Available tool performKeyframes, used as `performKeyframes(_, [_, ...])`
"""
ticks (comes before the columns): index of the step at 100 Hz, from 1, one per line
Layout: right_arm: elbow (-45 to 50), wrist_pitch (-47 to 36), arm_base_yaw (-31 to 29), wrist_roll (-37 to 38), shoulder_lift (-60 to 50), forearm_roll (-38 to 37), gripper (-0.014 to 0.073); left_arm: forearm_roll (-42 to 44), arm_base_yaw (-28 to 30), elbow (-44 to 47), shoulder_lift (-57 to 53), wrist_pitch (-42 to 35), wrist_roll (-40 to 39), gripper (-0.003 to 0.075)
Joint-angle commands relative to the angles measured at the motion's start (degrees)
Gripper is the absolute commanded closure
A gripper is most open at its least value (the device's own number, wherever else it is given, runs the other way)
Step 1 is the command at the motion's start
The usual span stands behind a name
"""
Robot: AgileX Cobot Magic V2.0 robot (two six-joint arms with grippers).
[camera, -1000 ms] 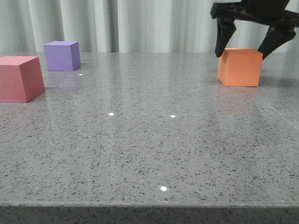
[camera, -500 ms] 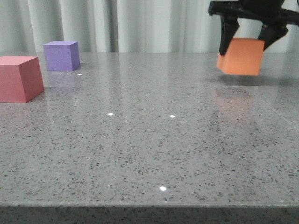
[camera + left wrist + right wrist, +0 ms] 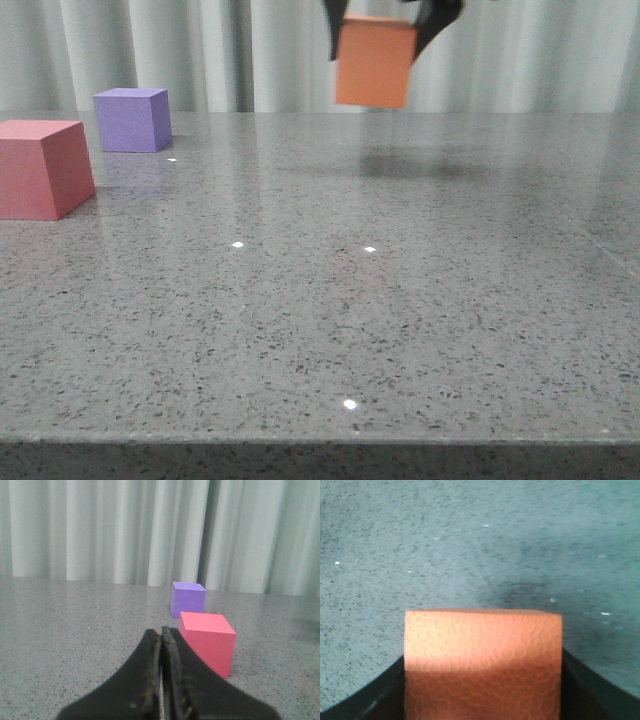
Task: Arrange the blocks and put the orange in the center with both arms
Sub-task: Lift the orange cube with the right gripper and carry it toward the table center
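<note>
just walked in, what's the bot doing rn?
The right pincer has the orange cube clamped and lifted clear of the table, above its far middle. The pinkish-red cube and purple cube sit apart at the left. The left pincer is shut and empty, near the pinkish-red one.

Front view: low camera at the near edge of the grey speckled table [image 3: 330,330], facing forward toward the pleated curtain [image 3: 240,55], with the pink cube [image 3: 42,167] near on its left and the purple cube [image 3: 133,119] beyond it. Left wrist view: low camera behind the left fingers [image 3: 172,680], level along the table, close to the pink cube [image 3: 207,641]; both cubes, table and curtain are shared with the front view. Right wrist view: looks steeply down, very close on the orange cube [image 3: 482,662], sharing that cube [image 3: 374,62] and table with the front view
</note>
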Motion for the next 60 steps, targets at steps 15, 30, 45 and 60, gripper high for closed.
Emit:
performKeyframes(15, [-12.32, 1.94, 4.04, 3.01, 6.17, -1.89, 0.0253, -0.49, 0.0, 2.45, -1.83, -4.48, -0.12, 0.0741])
performKeyframes(30, [-19.13, 3.68, 6.2, 3.74, 11.15, -1.94, 0.0253, -0.49, 0.0, 2.45, -1.83, -4.48, -0.12, 0.0741])
performKeyframes(45, [-23.46, 5.33, 7.05, 5.03, 14.35, -2.29, 0.0253, -0.49, 0.0, 2.45, -1.83, -4.48, -0.12, 0.0741])
performKeyframes(60, [-24.06, 5.93, 7.22, 5.1, 15.51, -2.23, 0.0251, -0.49, 0.0, 2.45, -1.83, -4.48, -0.12, 0.0741])
